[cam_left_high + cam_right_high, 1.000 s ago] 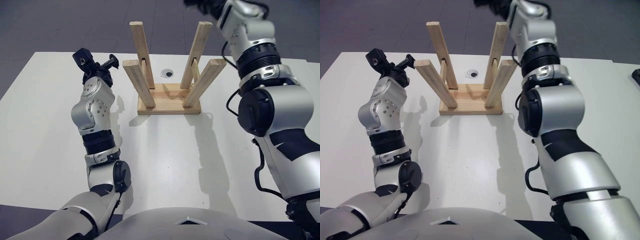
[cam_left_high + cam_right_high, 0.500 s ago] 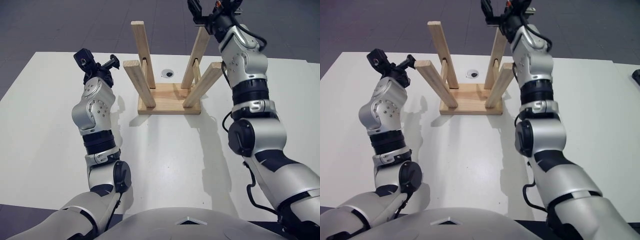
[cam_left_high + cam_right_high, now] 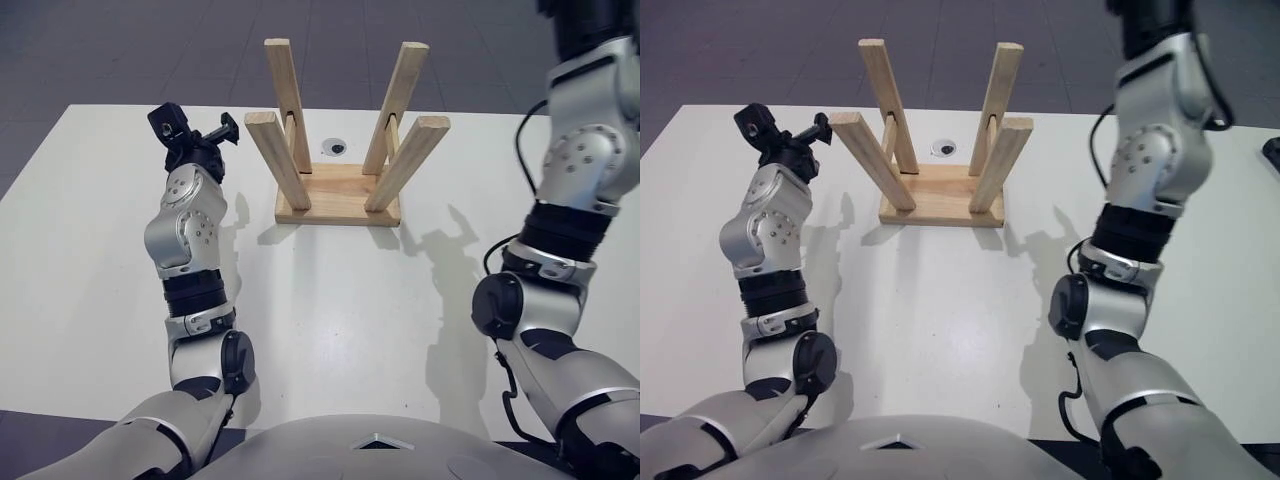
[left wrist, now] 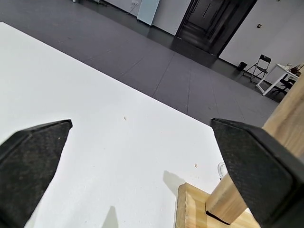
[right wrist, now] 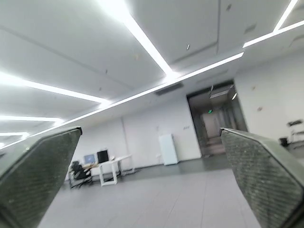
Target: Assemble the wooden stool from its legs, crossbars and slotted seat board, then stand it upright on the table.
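The stool (image 3: 338,190) stands upside down on the table (image 3: 330,320), with its seat board (image 3: 340,207) flat and its legs up. The left gripper (image 4: 141,124), fingers apart, is just beside its left legs. The right gripper (image 5: 151,129), also spread, faces the ceiling, well apart.

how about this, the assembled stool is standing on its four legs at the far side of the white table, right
Not quite. The stool is at the far side of the white table, but it is upside down: its seat board lies flat on the table and its four legs point up. The left eye view shows this.
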Motion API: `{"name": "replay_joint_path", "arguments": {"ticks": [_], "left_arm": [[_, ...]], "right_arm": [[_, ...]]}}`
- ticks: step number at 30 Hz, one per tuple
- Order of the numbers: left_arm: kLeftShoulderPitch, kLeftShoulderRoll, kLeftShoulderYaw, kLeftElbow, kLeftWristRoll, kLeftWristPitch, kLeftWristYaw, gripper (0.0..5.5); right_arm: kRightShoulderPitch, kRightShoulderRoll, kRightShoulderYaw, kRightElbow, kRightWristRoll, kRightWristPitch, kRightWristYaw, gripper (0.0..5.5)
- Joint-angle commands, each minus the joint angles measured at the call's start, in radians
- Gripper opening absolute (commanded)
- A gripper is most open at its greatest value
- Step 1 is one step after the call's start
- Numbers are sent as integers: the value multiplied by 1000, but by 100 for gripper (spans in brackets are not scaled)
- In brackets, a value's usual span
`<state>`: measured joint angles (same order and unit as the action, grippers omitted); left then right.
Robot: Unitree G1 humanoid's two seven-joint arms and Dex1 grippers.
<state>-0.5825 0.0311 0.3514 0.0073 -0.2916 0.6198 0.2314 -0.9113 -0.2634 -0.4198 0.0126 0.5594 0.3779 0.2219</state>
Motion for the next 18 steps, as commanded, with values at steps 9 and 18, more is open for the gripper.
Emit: {"name": "replay_joint_path", "arguments": {"ticks": [9,18], "left_arm": [[128,404,-14,-138,-247,-121,-792,540],[116,449,-90,-1,-299,-148,-1027,507]], "right_arm": [[425,-446,96,-264,186,264,613,538],[408,-420,272,18,29,153,738,540]]}}
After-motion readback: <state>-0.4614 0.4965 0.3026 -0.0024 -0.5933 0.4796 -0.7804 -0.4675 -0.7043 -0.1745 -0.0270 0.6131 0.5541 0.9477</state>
